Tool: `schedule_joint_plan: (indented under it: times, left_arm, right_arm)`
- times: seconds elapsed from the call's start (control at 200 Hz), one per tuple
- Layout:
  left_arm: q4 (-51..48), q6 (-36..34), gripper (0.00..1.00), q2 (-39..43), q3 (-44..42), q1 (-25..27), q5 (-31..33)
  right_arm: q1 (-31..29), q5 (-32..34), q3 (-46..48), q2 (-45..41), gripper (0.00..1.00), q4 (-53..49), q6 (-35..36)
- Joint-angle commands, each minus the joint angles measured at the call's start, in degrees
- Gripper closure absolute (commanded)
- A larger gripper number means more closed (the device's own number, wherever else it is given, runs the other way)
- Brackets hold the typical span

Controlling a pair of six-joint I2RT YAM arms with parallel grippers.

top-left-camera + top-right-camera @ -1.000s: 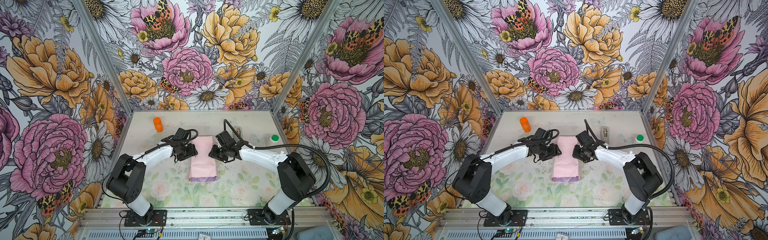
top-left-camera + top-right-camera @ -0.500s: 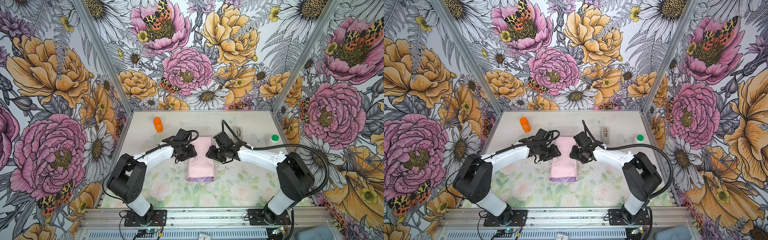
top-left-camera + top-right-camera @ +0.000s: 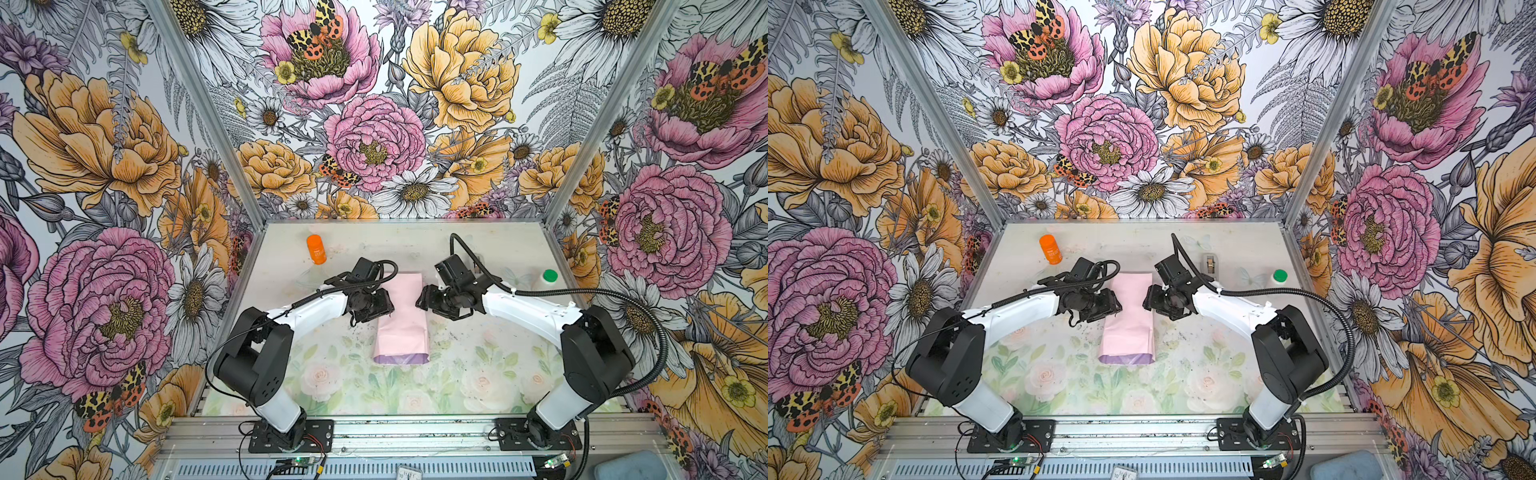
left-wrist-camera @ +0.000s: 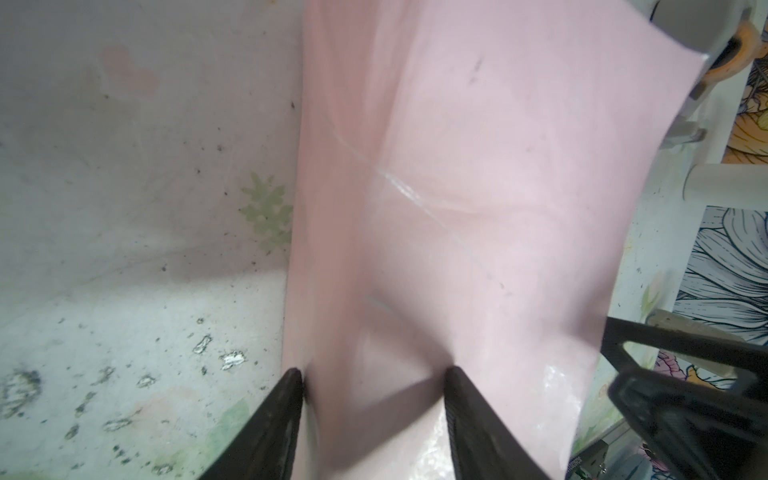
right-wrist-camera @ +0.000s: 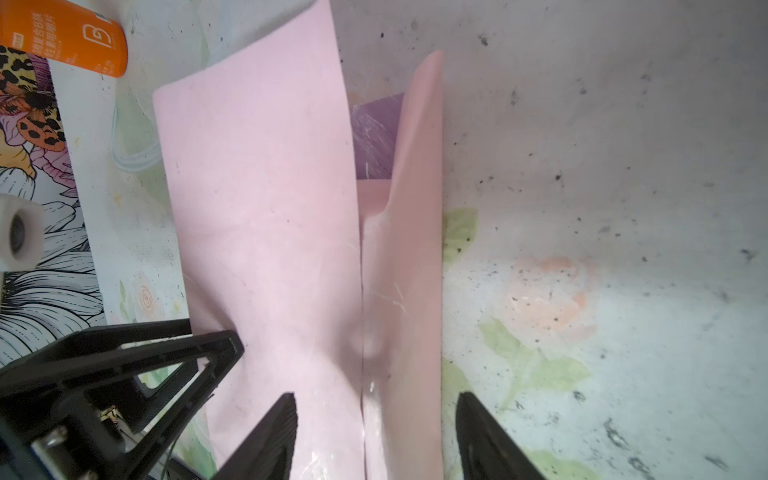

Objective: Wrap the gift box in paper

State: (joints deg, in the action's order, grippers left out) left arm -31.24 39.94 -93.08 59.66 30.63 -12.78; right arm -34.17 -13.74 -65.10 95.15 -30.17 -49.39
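Observation:
The paper (image 3: 401, 332) (image 3: 1127, 332) lies folded over into a long wrap in mid-table, pale pink side out, with a lilac strip at its near end. The gift box is hidden. My left gripper (image 3: 387, 311) (image 3: 1118, 309) (image 4: 374, 374) is at the wrap's left side, open, with one fingertip at the side fold and one on the top face, a hump of paper (image 4: 478, 187) between. My right gripper (image 3: 420, 301) (image 3: 1146, 301) (image 5: 376, 399) is open at the right side, straddling the paper's (image 5: 257, 208) edge and overlap seam.
An orange bottle (image 3: 316, 249) (image 3: 1050, 249) (image 5: 62, 37) lies at the back left. A green-capped white bottle (image 3: 549, 276) (image 3: 1280, 276) stands at the back right, with a grey tape dispenser (image 3: 1211, 264) beside the right arm. Floral walls close in three sides.
My right gripper has risen slightly at the wrap's right side. The wrap has shifted slightly left and narrowed between the grippers. The left arm has barely moved.

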Motion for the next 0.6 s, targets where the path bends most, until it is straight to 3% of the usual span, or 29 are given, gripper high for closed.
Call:
schedule_joint_plan:
  times: [0.0, 0.27, 0.595]
  left_arm:
    - [-0.48, -1.37, 0.44, -0.69, -1.12, 0.47, 3.70]
    - [-0.41, -1.48, 0.44, -1.41, 0.22, 0.47, 4.86]
    - [0.11, -2.77, 0.44, -2.53, 4.87, -1.19, 5.17]
  right_arm:
    - [-0.45, -0.66, -2.19, 2.36, 0.43, -0.85, 1.66]
    - [-0.38, 2.78, -1.17, 3.52, 0.67, -0.77, 1.53]
    - [-0.11, 4.43, -2.66, 4.61, 0.75, -0.41, 2.17]
